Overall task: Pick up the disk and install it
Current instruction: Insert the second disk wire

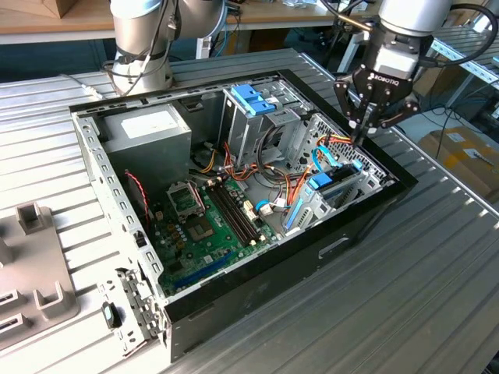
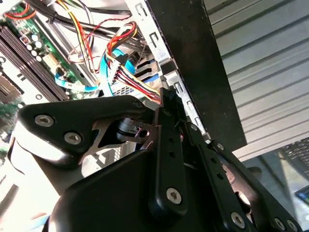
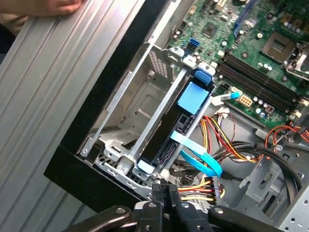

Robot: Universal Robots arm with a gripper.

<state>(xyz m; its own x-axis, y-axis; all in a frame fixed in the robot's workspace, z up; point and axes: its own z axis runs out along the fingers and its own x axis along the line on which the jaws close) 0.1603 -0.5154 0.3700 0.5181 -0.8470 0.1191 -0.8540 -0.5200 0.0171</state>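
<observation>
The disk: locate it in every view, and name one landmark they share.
Exterior view: the disk stands on edge inside the computer case, at its end toward the exterior view's right, below the gripper.
First wrist view: the disk sits mid-picture, on edge in the drive bay.
Second wrist view: I cannot pick it out.
Shared landmark: the light blue flat cable.

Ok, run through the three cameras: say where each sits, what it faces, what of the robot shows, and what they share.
Exterior view: off the arm, looking down at the open computer case on the ribbed table; the arm and gripper hang over the case's corner at the exterior view's right.
First wrist view: on the arm, facing down into the drive bay where the disk sits; fingertips show.
Second wrist view: on the arm, close behind the gripper.
Shared: both wrist views catch the coloured wire bundle and motherboard.
</observation>
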